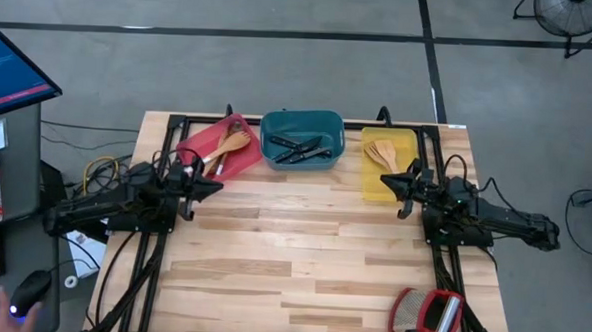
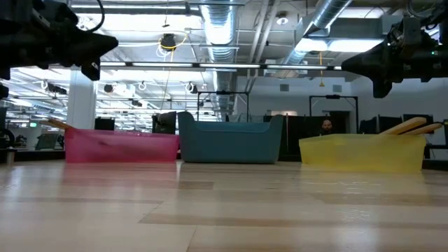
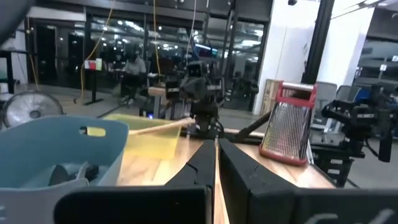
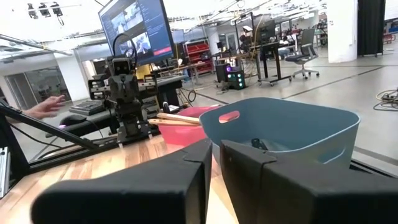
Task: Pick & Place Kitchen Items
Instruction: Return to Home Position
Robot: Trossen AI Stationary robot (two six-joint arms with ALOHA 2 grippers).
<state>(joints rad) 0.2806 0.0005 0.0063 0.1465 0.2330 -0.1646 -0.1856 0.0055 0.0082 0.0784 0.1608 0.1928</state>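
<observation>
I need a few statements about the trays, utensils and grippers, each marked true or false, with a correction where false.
1. The teal tray stands between the red tray and the yellow tray. True.
2. The knives lie in the yellow tray. False: they lie in the teal tray; the yellow one holds wooden spatulas.
3. The left gripper holds a wooden spoon. False: it is shut and empty, and the right gripper is slightly open and empty; the wooden spoons lie in the red tray.
4. The grater is on the table, apart from the trays. True.
</observation>
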